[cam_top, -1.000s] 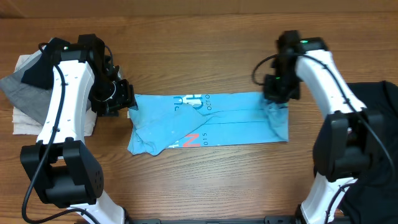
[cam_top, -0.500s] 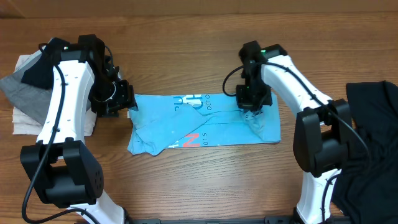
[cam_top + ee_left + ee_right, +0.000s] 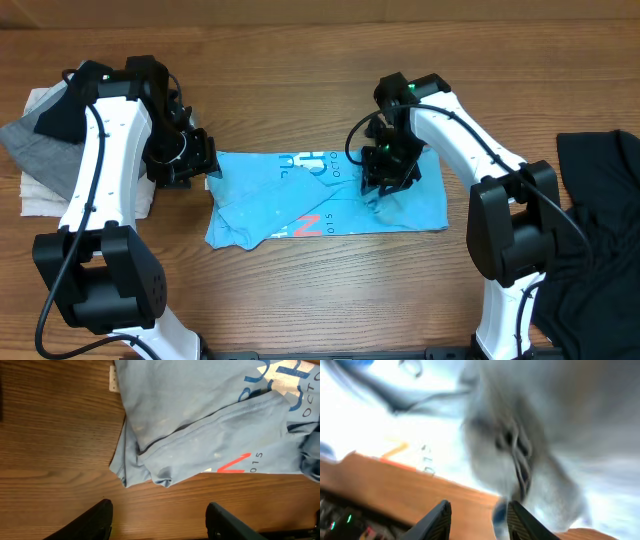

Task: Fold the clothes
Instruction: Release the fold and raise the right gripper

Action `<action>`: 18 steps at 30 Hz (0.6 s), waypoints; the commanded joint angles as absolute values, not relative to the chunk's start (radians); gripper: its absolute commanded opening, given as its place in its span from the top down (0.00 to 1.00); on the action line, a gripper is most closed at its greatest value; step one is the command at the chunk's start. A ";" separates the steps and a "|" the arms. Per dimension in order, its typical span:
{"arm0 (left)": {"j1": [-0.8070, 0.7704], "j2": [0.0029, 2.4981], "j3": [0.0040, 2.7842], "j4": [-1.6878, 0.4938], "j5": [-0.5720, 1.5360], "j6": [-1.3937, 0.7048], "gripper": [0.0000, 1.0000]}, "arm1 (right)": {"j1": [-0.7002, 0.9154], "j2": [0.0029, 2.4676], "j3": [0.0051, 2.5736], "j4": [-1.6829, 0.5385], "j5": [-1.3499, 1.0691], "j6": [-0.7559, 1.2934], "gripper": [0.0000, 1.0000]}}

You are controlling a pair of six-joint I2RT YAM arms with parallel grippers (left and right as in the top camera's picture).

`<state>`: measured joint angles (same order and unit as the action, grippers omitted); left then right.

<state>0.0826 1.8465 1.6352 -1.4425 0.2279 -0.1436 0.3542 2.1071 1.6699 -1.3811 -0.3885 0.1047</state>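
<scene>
Nearest the bases, a black garment is heaped at the right edge of the wooden table. It is well apart from the work, so it reads as the queue of unfolded items. The light blue T-shirt lies flat mid-table, long axis left-right, with its red print toward the near hem and a diagonal flap already laid over its left-centre. It is part folded, not finished. The right gripper is down on the right half of the shirt, inboard of the right edge. My read is that it's just brought that side in toward the middle. The right wrist view is motion-blurred: cloth is bunched just ahead of the fingertips, but I can't tell whether they're pinching it or free. The left gripper sits just beside the shirt's left edge, near the far corner. In the left wrist view its fingers are spread wide over bare wood with nothing between them. So it's released and parked clear, probably so it doesn't pin the cloth, and ready to hold that edge if the shirt drags. Far left, a stack of grey and white folded clothes lies behind the left arm, likely the done pile. Risk: a one-sided pull skews the shirt.
</scene>
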 commanded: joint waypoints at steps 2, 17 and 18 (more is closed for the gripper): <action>0.084 1.838 1.638 -1.441 0.241 -0.150 0.37 | 0.348 2.100 1.690 -1.398 -0.434 0.030 0.63; 0.084 1.838 1.581 -1.445 0.250 -0.134 0.09 | 0.193 1.918 1.691 -1.403 -0.057 0.300 0.27; 0.084 1.838 1.555 -1.433 0.259 -0.126 0.09 | 0.180 1.918 1.691 -1.408 -0.059 0.300 0.22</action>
